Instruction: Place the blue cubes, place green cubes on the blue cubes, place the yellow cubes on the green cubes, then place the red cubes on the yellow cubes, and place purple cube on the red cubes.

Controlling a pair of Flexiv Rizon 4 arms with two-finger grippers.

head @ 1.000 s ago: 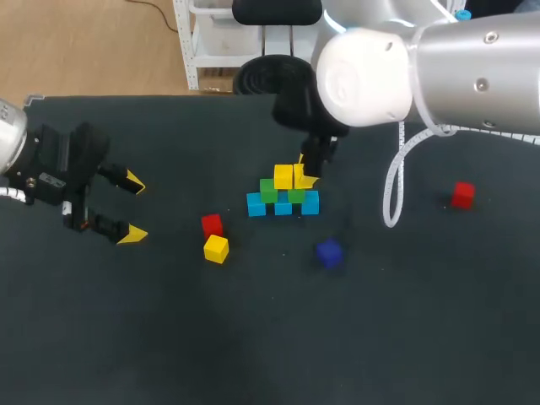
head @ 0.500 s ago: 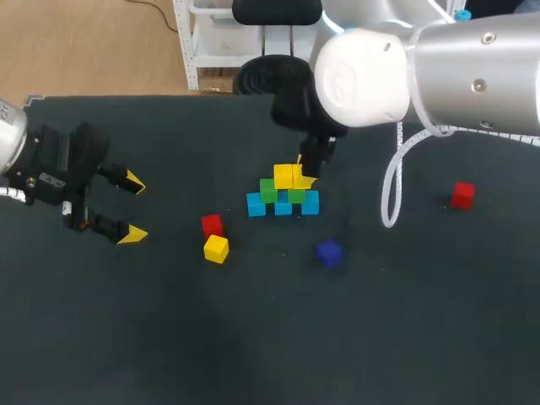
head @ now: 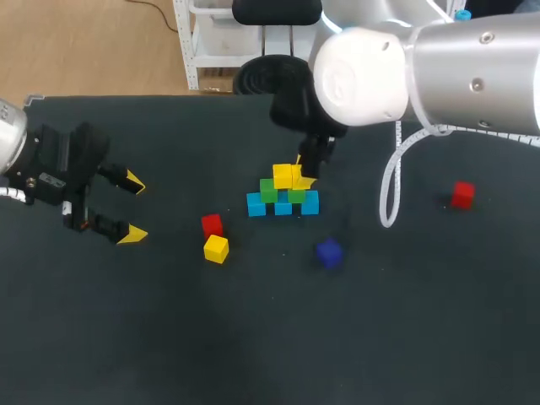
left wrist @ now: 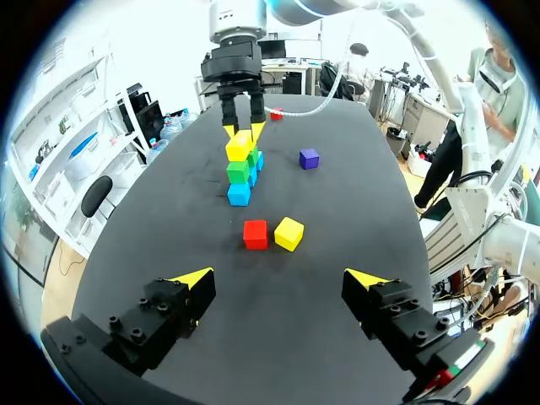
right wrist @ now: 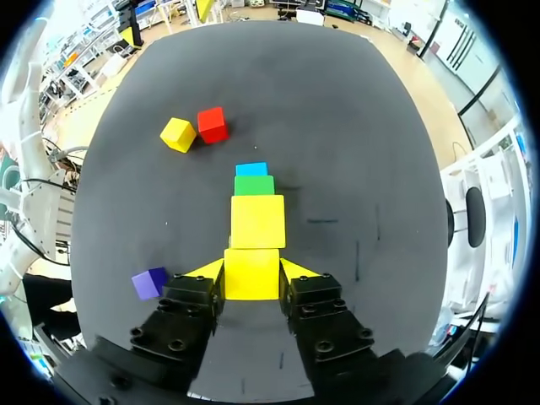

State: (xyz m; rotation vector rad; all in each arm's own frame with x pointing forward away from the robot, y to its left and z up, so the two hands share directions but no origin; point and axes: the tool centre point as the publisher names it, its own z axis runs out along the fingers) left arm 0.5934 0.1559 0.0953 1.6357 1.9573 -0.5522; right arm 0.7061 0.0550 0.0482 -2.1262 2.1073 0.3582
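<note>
We are seating a yellow cube on the green layer. The right gripper (right wrist: 251, 268) is closed on the held yellow cube (right wrist: 251, 278), with one fingertip pressing each side face. In the head view this cube is sitting just beside the placed yellow cube (head: 283, 175), at its 3 o'clock. It is above the green cubes (head: 268, 191), which are resting on the blue cubes (head: 256, 205). We cannot tell whether its underside is touching green yet.

We are judging the following as good practice:
- Lowering straight down, with the cube's faces square to its neighbour.
- Opening the fingers only far enough to free the cube.
- Retracting vertically, so that neither fingertip is dragging the stack.

The table (head: 169, 337) is presenting a dark, matte surface. Taken from the stack in the head view:
- The near red cube (head: 211, 224) and the loose yellow cube (head: 215, 249) are lying just beside each other at 8 o'clock.
- The purple cube (head: 329, 251) is lying at 5 o'clock.
- The far red cube (head: 461, 194) is lying at 3 o'clock, well apart.
- The left gripper (head: 133, 207) is hanging at 9 o'clock, well apart, with its fingers spread wide and gripping nothing.
- The right arm's cable (head: 391, 194) is looping down at 3 o'clock, between the stack and the far red cube. We are treating it as a snag risk.
</note>
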